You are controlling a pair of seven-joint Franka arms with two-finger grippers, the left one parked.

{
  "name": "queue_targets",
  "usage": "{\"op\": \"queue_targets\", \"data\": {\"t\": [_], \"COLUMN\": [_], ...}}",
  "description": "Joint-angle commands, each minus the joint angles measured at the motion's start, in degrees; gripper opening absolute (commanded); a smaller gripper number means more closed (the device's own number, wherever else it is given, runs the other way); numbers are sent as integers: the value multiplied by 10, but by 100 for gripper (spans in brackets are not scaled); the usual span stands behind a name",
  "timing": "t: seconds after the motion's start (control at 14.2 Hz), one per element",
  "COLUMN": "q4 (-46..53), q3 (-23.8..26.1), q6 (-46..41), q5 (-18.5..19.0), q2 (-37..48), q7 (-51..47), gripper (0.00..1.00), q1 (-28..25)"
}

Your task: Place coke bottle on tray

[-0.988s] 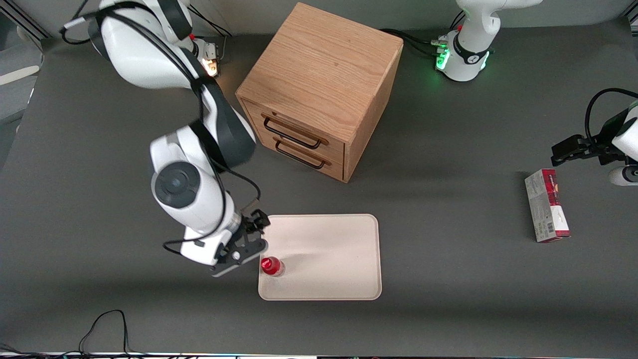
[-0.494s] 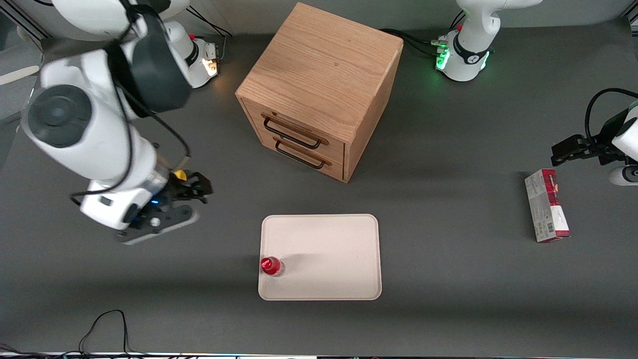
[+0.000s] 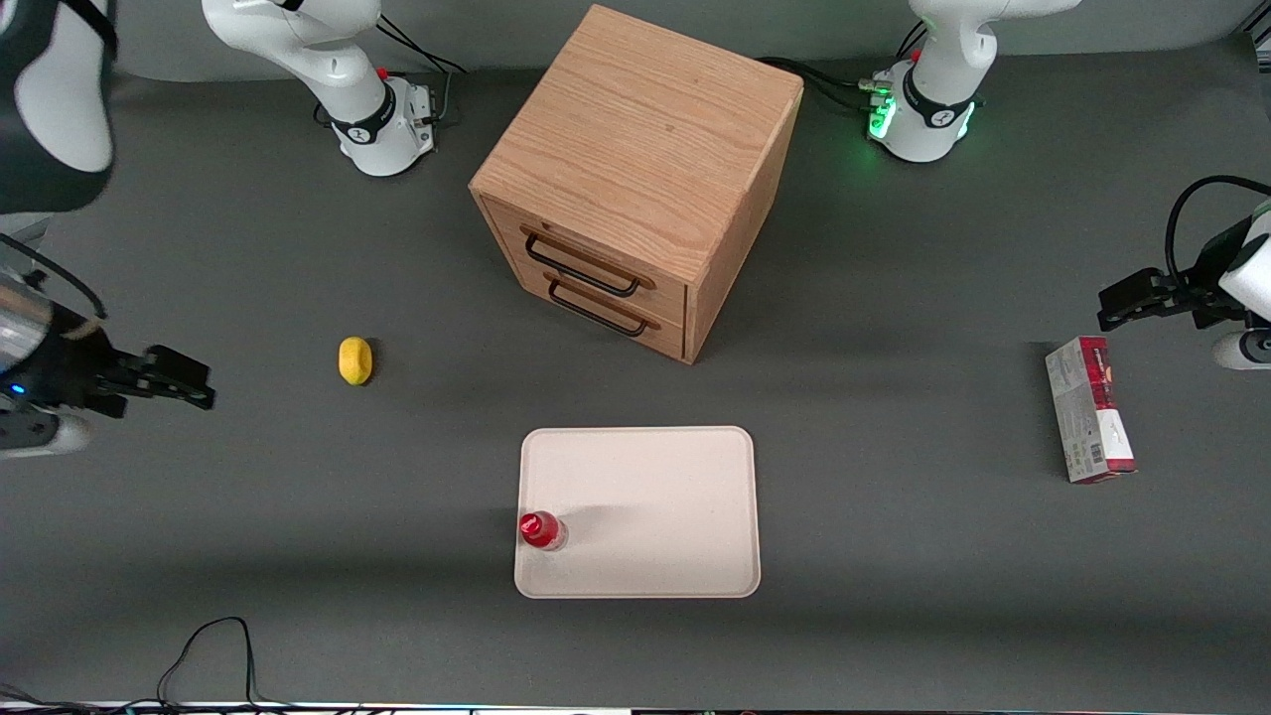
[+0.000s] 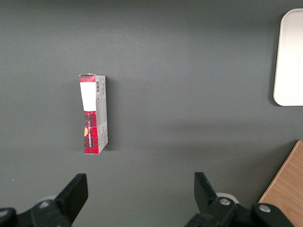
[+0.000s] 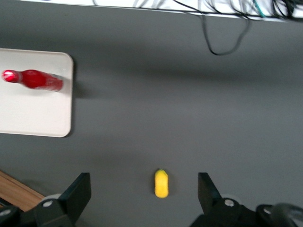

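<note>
Coke bottle (image 3: 541, 530) is standing upright on tray (image 3: 655, 516), at edge nearest working arm. Gripper (image 3: 189, 387) is hovering well apart, fingers spread, empty. Bottle prob light, slick, tippy; grip mid-body.

Lying flat on the dark grey tabletop (image 4: 189, 71), ahead of the spread jaws and nearer one jaw than the other: a red-and-grey carton box (image 4: 93, 114), barcode end pointing away. Cut off at the frame edge, well apart from the box: a cream-white tray (image 4: 289, 59) corner. Just beside the other jaw: a wooden cabinet (image 4: 286, 191) corner.
</note>
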State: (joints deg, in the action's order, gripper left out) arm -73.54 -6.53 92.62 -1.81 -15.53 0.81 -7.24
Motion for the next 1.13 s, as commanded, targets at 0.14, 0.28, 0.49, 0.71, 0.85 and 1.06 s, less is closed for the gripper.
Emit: {"op": "queue_targets", "data": {"t": [0.14, 0.28, 0.49, 0.71, 0.85, 1.06], "q4": [-132, -123, -111, -111, -111, -110], "q3": [3, 2, 0, -15, -16, -14], "q6": [28, 15, -22, -34, -34, -34], "q5": [28, 35, 46, 43, 42, 42], "q2": [98, 98, 98, 98, 98, 98], "q7": [19, 22, 42, 43, 42, 38], "gripper": [100, 100, 100, 100, 100, 100], "q1": [10, 11, 15, 17, 15, 14]}}
